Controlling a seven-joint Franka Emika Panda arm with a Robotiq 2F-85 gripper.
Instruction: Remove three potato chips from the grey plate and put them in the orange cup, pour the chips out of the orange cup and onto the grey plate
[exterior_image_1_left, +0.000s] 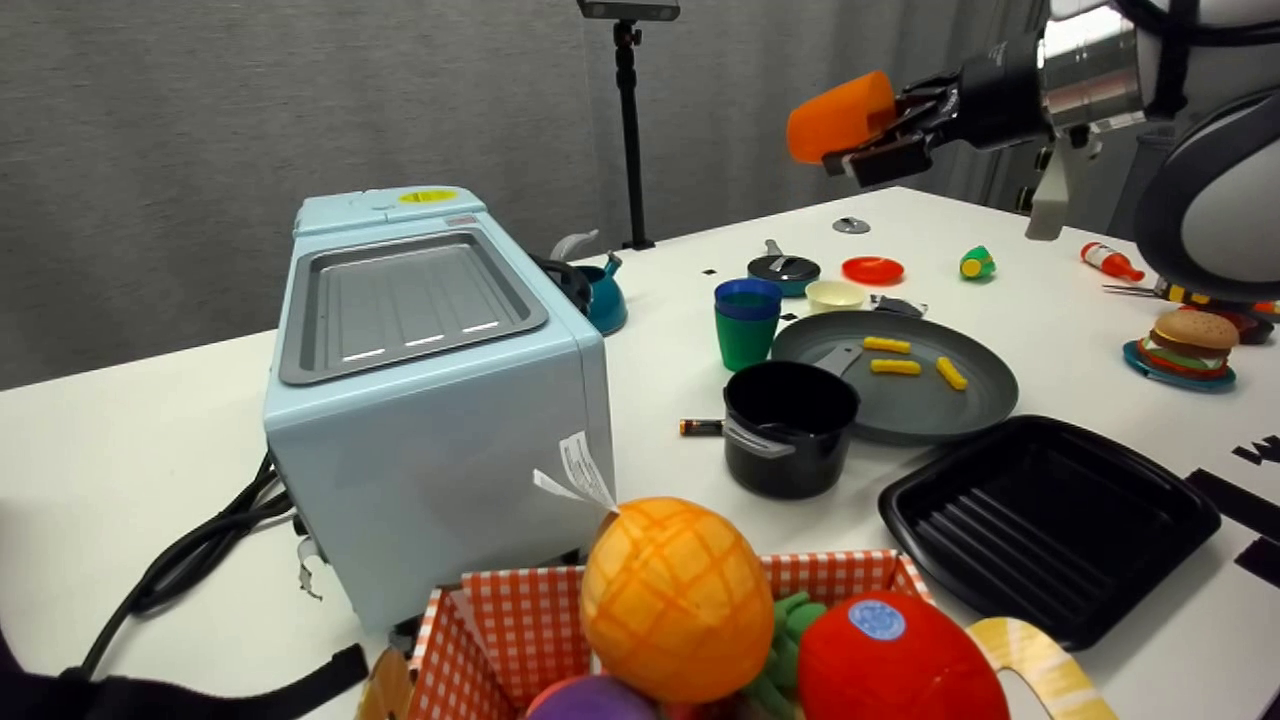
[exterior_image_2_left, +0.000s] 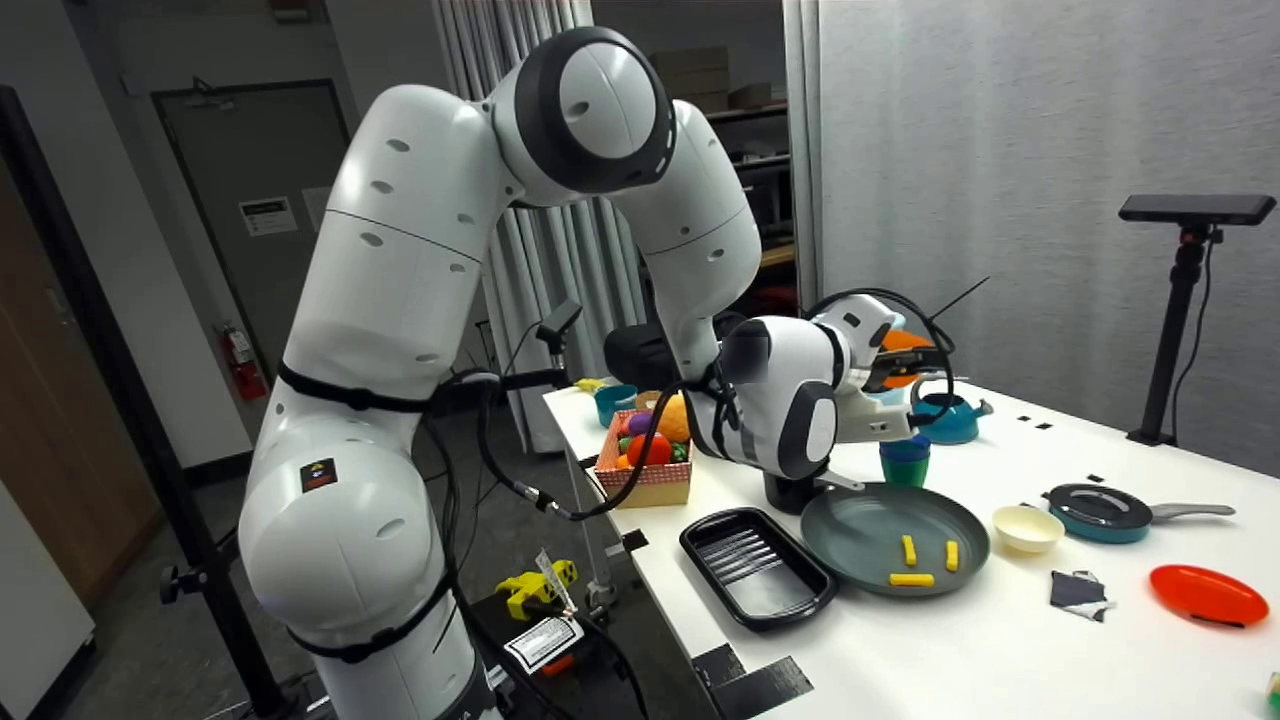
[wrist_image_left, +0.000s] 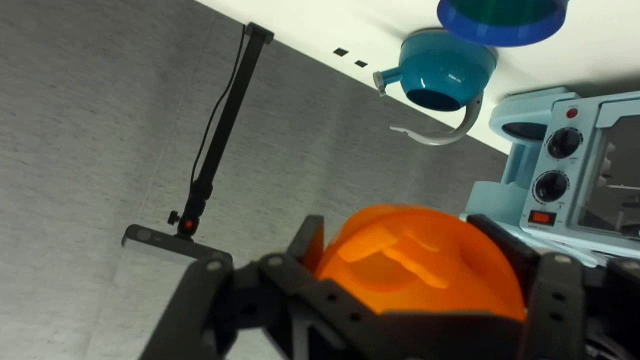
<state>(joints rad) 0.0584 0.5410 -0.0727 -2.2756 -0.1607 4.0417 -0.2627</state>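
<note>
Hanging above the white table (exterior_image_1_left: 660, 390), the orange cup (exterior_image_1_left: 840, 118) is clasped from both sides by the gripper (wrist_image_left: 402, 245) and held tilted. At least two potato chips (wrist_image_left: 366, 247) can be seen inside it in the wrist view. Three more yellow chips (exterior_image_1_left: 895, 367) are spread apart on the grey plate (exterior_image_1_left: 900, 415), beside which the black pot (exterior_image_1_left: 812, 462) and the black ridged tray (exterior_image_1_left: 1080, 520) are set.

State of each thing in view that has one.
Pincer, shut on the orange cup
Orange cup, tilted in midair; strip shapes seemingly inside
Grey plate, face up, bearing yellow chips
Yellow chips, three lying apart
Blue cup, upright, nested in green cup
Black pot, upright, lidless
Teal kettle, upright
Basket, filled with toy produce
Blue oven, on or off unclear
</note>
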